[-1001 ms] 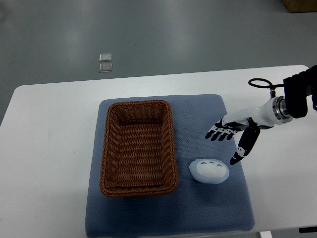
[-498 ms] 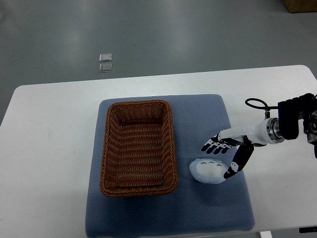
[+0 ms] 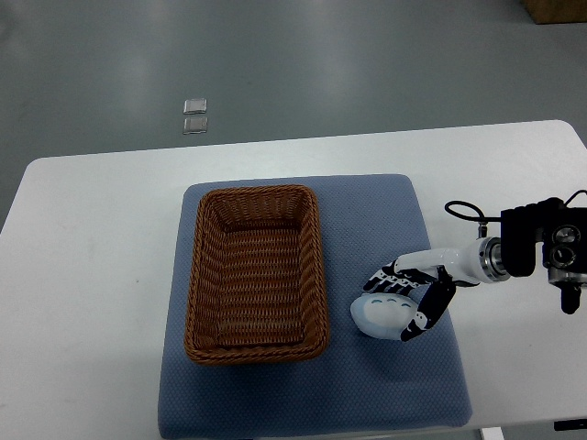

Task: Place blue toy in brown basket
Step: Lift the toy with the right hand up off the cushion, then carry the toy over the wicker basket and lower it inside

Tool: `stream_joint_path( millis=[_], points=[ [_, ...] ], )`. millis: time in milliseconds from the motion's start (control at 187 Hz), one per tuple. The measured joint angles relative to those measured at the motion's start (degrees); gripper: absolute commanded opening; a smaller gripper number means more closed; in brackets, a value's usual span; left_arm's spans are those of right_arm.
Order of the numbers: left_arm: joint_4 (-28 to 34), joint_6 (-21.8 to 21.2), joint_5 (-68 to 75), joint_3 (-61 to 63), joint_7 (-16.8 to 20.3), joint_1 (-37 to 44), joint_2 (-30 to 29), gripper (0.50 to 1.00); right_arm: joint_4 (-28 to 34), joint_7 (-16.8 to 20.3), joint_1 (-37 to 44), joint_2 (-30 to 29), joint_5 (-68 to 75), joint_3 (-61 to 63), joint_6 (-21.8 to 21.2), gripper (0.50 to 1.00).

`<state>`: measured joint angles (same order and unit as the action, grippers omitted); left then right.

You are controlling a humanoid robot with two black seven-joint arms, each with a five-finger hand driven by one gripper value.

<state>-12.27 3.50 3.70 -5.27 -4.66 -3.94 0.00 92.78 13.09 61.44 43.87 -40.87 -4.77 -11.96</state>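
The pale blue toy (image 3: 381, 315), rounded with small dark dots on top, lies on the blue mat (image 3: 385, 220) just right of the brown wicker basket (image 3: 256, 271). The basket has nothing in it. My right hand (image 3: 401, 303) comes in from the right edge and is at the toy. Its fingers (image 3: 389, 280) lie over the toy's far side and its thumb (image 3: 426, 315) sits against the near right side. The fingers are spread around the toy and have not closed on it. The left arm is out of view.
The mat lies on a white table (image 3: 92, 257). Two small clear square objects (image 3: 194, 115) lie on the grey floor beyond the table's far edge. A brown box corner (image 3: 556, 9) shows at the top right.
My right hand has moved down and left from above the mat's right part to the toy. The fingers now reach over the toy. The toy and basket have not moved.
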Motion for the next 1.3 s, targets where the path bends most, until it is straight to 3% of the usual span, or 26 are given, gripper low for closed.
stream_joint_path(
  millis=[134, 235, 310, 391, 444, 450, 530, 589, 771, 1006, 1140, 1300],
  points=[
    [0.1, 0.0, 0.0, 0.0, 0.0, 0.0, 0.0, 1.000, -0.9, 0.0, -1.6, -1.1, -0.4, 1.5, 0.0, 0.899],
    [0.1, 0.0, 0.0, 0.0, 0.0, 0.0, 0.0, 1.000, -1.4, 0.0, -2.4, -1.6, -1.0, 1.7, 0.0, 0.854],
    [0.1, 0.0, 0.0, 0.0, 0.0, 0.0, 0.0, 1.000, -1.6, 0.0, -2.9, -1.8, -1.8, 1.7, 0.1, 0.795],
    [0.1, 0.0, 0.0, 0.0, 0.0, 0.0, 0.0, 1.000, -1.8, -0.1, -3.3, -2.0, -2.2, 1.7, 0.4, 0.699],
    [0.2, 0.0, 0.0, 0.0, 0.0, 0.0, 0.0, 1.000, -1.9, -0.1, -3.5, -2.2, -2.5, 1.7, 0.5, 0.699],
    [0.2, 0.0, 0.0, 0.0, 0.0, 0.0, 0.0, 1.000, -1.9, -0.1, -3.5, -2.2, -2.6, 1.7, 0.5, 0.644],
    [0.3, 0.0, 0.0, 0.0, 0.0, 0.0, 0.0, 1.000, -2.0, -0.4, -3.6, -2.3, -3.3, 1.7, 0.5, 0.592],
    [0.4, 0.0, 0.0, 0.0, 0.0, 0.0, 0.0, 1.000, -2.1, -0.5, -3.5, -2.2, -4.1, 1.7, 0.5, 0.500],
    [0.5, 0.0, 0.0, 0.0, 0.0, 0.0, 0.0, 1.000, -2.0, -0.6, -1.4, 0.6, -4.9, 2.8, -2.7, 0.500],
    [0.6, -0.1, 0.0, 0.0, 0.0, 0.0, 0.0, 1.000, -1.9, -0.6, 11.3, 2.6, -3.8, 6.2, -7.2, 0.500],
    [0.4, -0.1, 0.0, 0.0, 0.0, 0.0, 0.0, 1.000, -3.3, -0.5, 18.5, -0.2, -1.7, 6.2, -7.1, 0.500],
    [0.1, -0.1, 0.0, 0.0, 0.0, 0.0, 0.0, 1.000, -8.2, -0.4, 24.6, -7.6, 0.9, 5.5, -6.7, 0.500]
  ],
)
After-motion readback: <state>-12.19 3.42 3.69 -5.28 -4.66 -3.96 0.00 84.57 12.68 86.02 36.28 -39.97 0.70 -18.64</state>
